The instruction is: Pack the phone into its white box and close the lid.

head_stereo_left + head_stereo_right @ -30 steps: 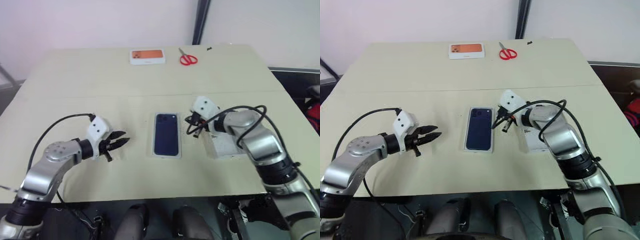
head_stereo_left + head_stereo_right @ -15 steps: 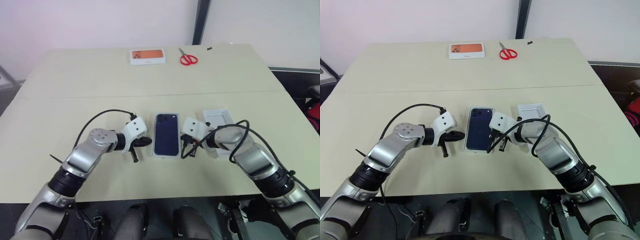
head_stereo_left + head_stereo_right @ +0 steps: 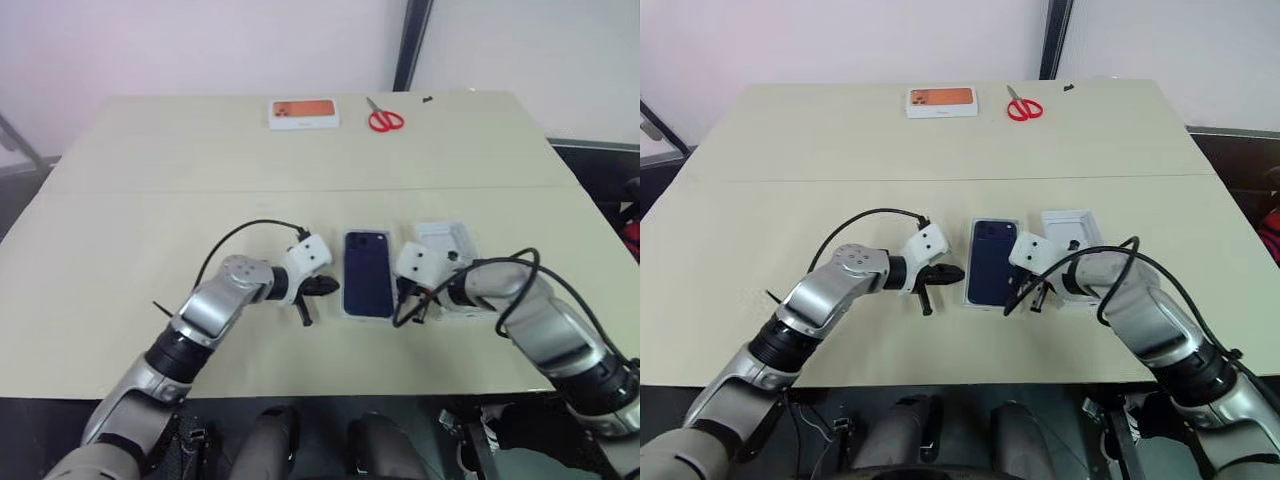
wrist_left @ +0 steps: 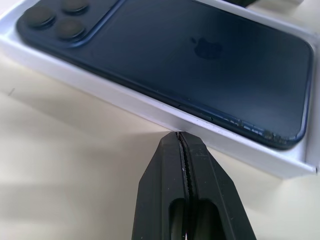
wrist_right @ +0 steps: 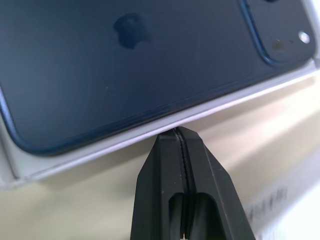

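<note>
The dark blue phone (image 3: 367,285) lies back up in the shallow white box (image 4: 150,107) near the table's front middle. My left gripper (image 3: 335,286) is shut and empty. Its tip (image 4: 179,135) sits against the box's left side wall. My right gripper (image 3: 1025,290) is also shut and empty, and its tip (image 5: 177,131) is at the box's right side wall (image 5: 100,147). The lid (image 3: 445,240) lies just right of the box with its white inside up, partly behind my right wrist.
A white box with orange print (image 3: 303,113) and red scissors (image 3: 385,120) lie at the table's far edge. The table's front edge (image 3: 330,385) runs close below both arms.
My left gripper swung right from well left of the phone to the box's left side. My right gripper moved down to the box's right side.
</note>
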